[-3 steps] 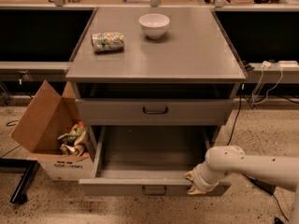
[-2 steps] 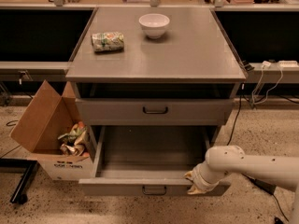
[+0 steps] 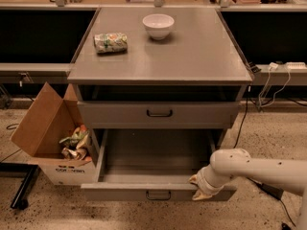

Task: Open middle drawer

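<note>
The middle drawer [image 3: 120,191] is the low-fronted grey drawer with a small dark loop handle [image 3: 158,194]. It stands pulled far out toward me, and its bare inside shows. My gripper [image 3: 200,189], on the white arm [image 3: 249,169] that comes in from the right, is at the right end of the drawer's front panel, to the right of the handle, against the panel's top edge. Above it, the grey drawer with the taller front [image 3: 115,115] is shut or nearly shut. A third low-fronted drawer is not in view.
On the cabinet top [image 3: 201,56] stand a white bowl [image 3: 158,25] and a can lying on its side. An open cardboard box [image 3: 41,123] with packets in it sits on the floor, left of the open drawer. Cables hang at the right [image 3: 268,87].
</note>
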Robot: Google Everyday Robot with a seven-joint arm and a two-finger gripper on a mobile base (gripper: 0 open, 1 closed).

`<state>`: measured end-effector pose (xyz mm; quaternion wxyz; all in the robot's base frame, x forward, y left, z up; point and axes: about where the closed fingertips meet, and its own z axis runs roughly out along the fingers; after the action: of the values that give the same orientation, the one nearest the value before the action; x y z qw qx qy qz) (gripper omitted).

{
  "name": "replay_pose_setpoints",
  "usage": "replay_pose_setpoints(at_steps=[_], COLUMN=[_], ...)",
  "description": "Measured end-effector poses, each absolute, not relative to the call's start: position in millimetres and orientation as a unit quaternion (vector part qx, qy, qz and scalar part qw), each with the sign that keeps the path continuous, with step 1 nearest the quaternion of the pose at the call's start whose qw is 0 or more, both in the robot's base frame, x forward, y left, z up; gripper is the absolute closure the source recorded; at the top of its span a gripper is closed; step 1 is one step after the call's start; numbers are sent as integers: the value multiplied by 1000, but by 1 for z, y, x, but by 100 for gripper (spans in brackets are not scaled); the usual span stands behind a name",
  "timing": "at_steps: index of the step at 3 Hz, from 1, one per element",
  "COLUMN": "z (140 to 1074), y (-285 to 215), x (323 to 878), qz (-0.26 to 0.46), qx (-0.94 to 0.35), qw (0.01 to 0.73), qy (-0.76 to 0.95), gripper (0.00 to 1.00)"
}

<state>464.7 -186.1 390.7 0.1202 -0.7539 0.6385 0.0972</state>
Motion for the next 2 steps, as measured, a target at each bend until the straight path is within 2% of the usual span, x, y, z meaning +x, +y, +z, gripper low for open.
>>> replay_pose_setpoints(at_steps=[1,2], z=[391,391], y=[-186,-186], x=[465,465], qz=[97,97], qx=[-754,-754], qw=[120,120], qy=[638,638], gripper=[4,0])
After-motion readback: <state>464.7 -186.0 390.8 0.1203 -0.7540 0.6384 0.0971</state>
